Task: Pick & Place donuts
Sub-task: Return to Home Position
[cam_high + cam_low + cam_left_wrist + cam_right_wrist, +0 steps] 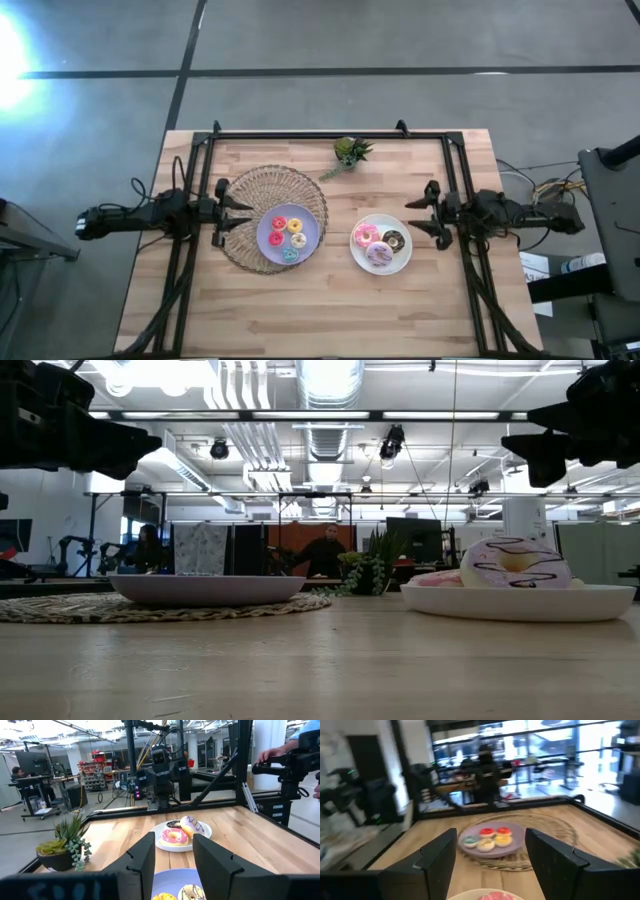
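**Donuts plated: bring both arms home cleanly**

The butcher-block table stands in an open workshop, with a small plant near its far edge. Five small donuts lie on the lavender plate, which sits on the woven mat. Three larger donuts lie on the white plate.

Your left gripper hangs at the mat's left edge, fingers partly open and empty. Your right gripper hangs just beside the white plate, also partly open and empty. Nothing looks left to sort.

To retract well, draw each arm straight back toward its own side at the height the low view shows, well above the plate rims. Avoid any sweep across the mat.
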`<state>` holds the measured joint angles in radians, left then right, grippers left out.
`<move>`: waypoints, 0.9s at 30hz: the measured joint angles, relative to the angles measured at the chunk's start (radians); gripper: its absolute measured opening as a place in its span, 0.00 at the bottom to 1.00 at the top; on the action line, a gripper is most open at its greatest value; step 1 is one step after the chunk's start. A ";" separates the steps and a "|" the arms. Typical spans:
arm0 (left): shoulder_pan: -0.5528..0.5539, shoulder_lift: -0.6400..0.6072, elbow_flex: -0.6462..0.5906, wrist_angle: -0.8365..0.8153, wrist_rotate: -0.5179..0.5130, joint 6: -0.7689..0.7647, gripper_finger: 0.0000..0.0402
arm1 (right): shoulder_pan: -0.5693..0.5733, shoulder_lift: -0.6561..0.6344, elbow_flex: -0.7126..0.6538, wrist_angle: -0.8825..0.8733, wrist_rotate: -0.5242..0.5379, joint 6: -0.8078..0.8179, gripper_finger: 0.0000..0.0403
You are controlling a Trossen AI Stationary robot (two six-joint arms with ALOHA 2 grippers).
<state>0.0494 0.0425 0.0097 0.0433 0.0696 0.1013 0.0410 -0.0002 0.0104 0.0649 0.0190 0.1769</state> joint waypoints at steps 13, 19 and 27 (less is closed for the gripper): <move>0.000 0.000 0.000 0.000 0.000 0.000 0.27 | -0.049 0.000 0.000 -0.052 -0.063 -0.161 0.57; 0.000 0.000 0.000 0.000 0.000 0.000 0.27 | -0.048 0.003 0.000 -0.052 -0.064 -0.125 0.57; 0.000 0.000 0.001 0.000 0.000 0.000 0.27 | -0.048 0.003 0.000 -0.052 -0.063 -0.127 0.57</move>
<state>0.0494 0.0425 0.0105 0.0434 0.0696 0.1013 -0.0067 0.0032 0.0101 0.0132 -0.0444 0.0502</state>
